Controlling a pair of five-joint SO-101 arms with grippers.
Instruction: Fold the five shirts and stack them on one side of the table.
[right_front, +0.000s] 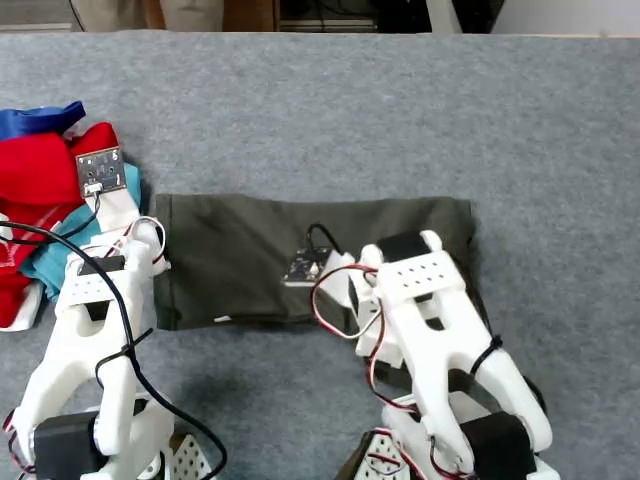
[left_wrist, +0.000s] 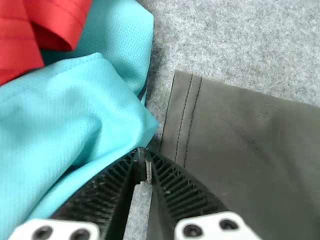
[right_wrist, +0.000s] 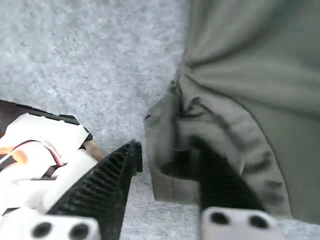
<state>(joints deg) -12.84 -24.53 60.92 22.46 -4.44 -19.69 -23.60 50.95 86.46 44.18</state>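
A dark olive shirt (right_front: 250, 255) lies folded into a wide band in the middle of the grey table. My right gripper (right_wrist: 167, 160) is open at its near edge, astride a bunched corner of the olive shirt (right_wrist: 235, 75); one finger (right_wrist: 217, 172) rests in the folds, the other stands over bare table. In the high view this right gripper (right_front: 345, 298) sits under its white wrist. My left gripper (left_wrist: 145, 156) is shut, its tips on the table between the olive shirt's stitched hem (left_wrist: 187, 117) and a teal shirt (left_wrist: 60, 120). Seen from above, the left gripper (right_front: 148, 240) is by the shirt's left end.
A pile of shirts lies at the table's left edge: red (right_front: 35, 170), blue (right_front: 40, 118) and teal (right_front: 60, 255). A red shirt (left_wrist: 35, 30) overlaps the teal one. The grey table (right_front: 400, 110) stretches bare behind and to the right of the olive shirt.
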